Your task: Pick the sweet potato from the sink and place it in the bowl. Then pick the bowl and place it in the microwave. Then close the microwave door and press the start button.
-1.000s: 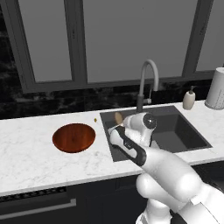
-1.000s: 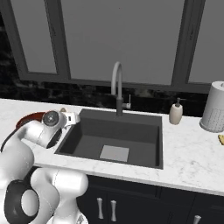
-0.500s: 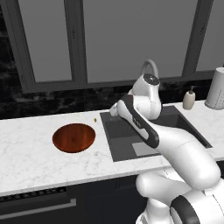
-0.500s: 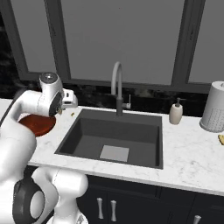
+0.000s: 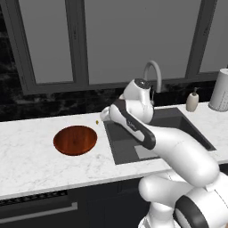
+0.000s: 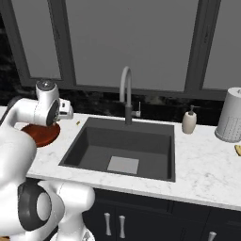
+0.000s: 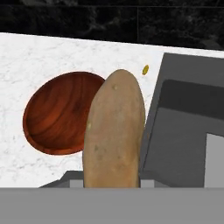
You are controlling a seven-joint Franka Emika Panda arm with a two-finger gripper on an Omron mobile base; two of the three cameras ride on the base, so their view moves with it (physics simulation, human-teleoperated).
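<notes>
1. The sweet potato (image 7: 114, 131) is seen gripped lengthwise in the gripper (image 5: 105, 115), the claw clenched around it; its lower end is hidden at the bottom of the hand view, so the fingertips themselves cannot be made out.
2. Compared with 1 second ago, when the hand was down at the left edge of the sink (image 6: 94, 141), the arm has been raised and swung leftward. The hand is now held above the counter (image 5: 35, 133) just past the sink's left rim.
3. The basin is shown holding nothing but the lighter square at its bottom, so the pick from the sink is judged complete.
4. The bowl (image 5: 75, 140) is seen resting on the marble left of the sink, unmoved and with nothing in it. In the hand view the tuber overlaps the bowl's right edge, though it is carried well above it.
5. A further leftward shift is judged necessary before release, as the potato is not yet centred over the bowl.
6. A small yellow speck (image 7: 145, 69) is visible on the counter between bowl and sink.
7. The microwave steps are not yet begun.
</notes>
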